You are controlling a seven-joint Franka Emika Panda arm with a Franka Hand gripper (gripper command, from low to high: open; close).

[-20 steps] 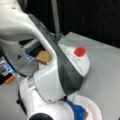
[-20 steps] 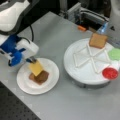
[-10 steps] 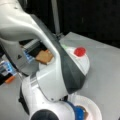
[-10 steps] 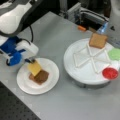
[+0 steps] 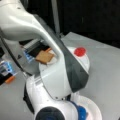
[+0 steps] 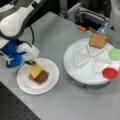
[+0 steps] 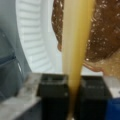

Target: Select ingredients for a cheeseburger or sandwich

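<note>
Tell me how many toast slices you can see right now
1. One toast slice sits in a compartment of the divided tray. A patty lies on the paper plate under the cheese, which the gripper holds. More may be hidden.

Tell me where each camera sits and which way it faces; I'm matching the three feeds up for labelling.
Front view: close behind the arm, looking past its white links to the round tray carrying a toast slice and red disc.
Front view: high, looking down at the table; the gripper holds the cheese square over the patty on the paper plate.
Wrist view: looks along the fingers, pinching the cheese edge-on above the patty.
Both front views share the tray, toast and red disc.
</note>
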